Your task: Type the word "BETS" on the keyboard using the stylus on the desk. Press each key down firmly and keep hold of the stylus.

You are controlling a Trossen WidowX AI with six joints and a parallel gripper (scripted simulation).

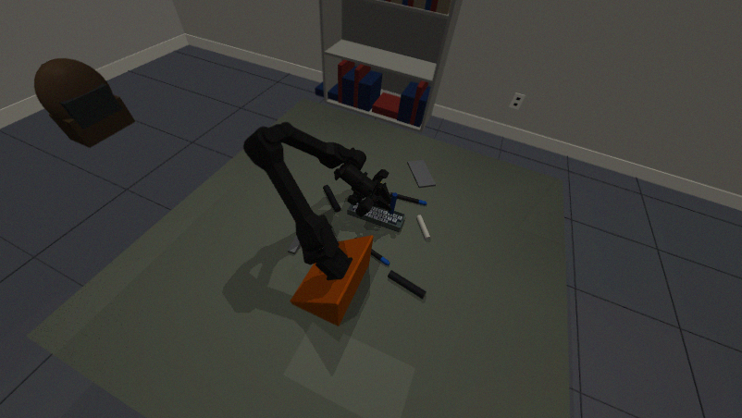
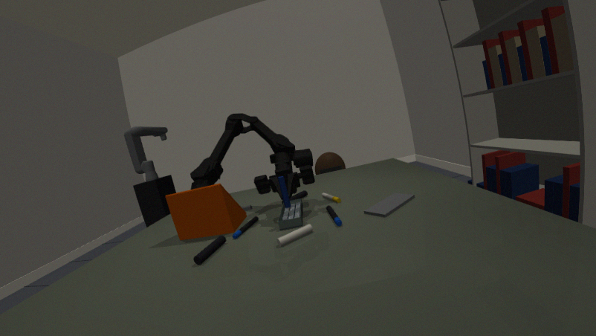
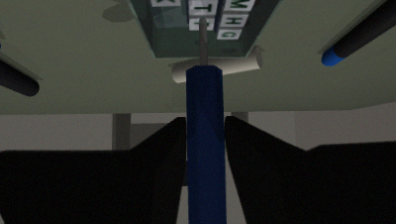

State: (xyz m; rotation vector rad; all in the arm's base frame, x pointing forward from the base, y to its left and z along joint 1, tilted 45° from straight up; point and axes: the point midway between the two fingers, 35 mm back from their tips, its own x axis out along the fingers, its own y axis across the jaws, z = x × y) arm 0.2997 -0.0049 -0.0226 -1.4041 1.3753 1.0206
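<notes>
My gripper [image 1: 389, 200] [image 2: 284, 187] [image 3: 205, 125] is shut on the blue stylus [image 1: 393, 202] [image 2: 283, 194] [image 3: 205, 159], which points down, slightly tilted in the exterior view. The keyboard [image 1: 401, 224] [image 2: 290, 224] [image 3: 163, 47] lies beneath it. In the wrist view the stylus's thin grey tip [image 3: 203, 30] overlaps the key just below the T key [image 3: 202, 7]; that key's letter is partly covered. The H key [image 3: 233, 20] and G key [image 3: 228, 34] are to its right. Whether the tip touches the key cannot be told. The arm hides part of the keyboard in the top view.
A white cylinder [image 1: 423, 227] [image 2: 294, 235] [image 3: 243, 64] lies off the keyboard's near end in the exterior view. Blue-tipped black markers [image 1: 410, 199] [image 2: 246, 227] lie on either side. A black cylinder [image 1: 406, 284] [image 2: 209, 250], a grey slab [image 1: 421, 174] [image 2: 390, 204] and an orange wedge [image 2: 200, 212] are around.
</notes>
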